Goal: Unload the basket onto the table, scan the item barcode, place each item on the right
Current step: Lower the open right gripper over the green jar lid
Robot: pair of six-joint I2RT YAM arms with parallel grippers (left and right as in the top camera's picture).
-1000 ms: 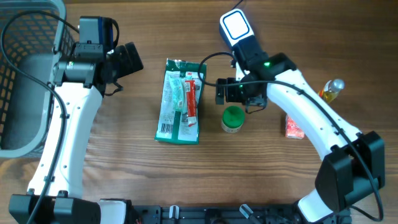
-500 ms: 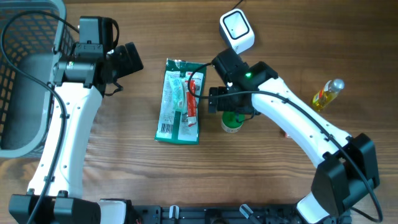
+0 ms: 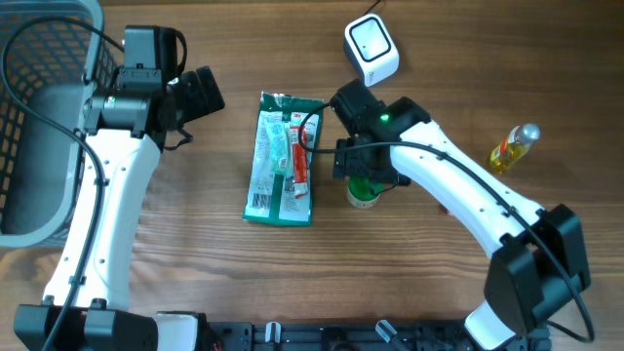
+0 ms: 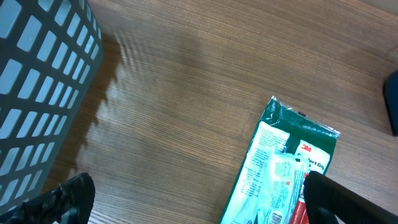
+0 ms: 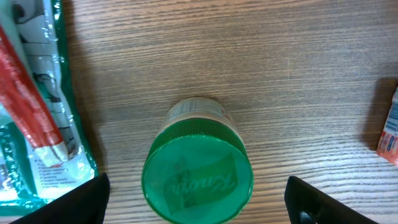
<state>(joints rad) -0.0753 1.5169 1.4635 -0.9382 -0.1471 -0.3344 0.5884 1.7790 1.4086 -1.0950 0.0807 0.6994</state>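
A small round jar with a green screw lid stands on the brown wooden worktop, near the middle. It stands straight up. Its long line runs up and down, and the lid faces the ceiling. In the right wrist view the green lid fills the low middle, and a bit of the pale jar body peeks out at the 12 o'clock side of it. There is faint writing on the lid, too blurry to read.

The right claw hangs right over the jar. Its two black fingers are spread wide, one at 9 o'clock and one at 3 o'clock of the lid. They do not touch the jar.

A flat green plastic packet with a red tube on top lies just at 9 o'clock of the jar. Its long side runs from 12 o'clock to 6 o'clock. A white square scanner box sits at 12 o'clock of the jar, a little apart. A little yellow bottle lies well off at 3 o'clock. A pink packet shows at the 3 o'clock edge of the right wrist view.

The left claw is spread wide too and holds nothing. It hangs between the packet and a grey mesh basket at the 9 o'clock edge.
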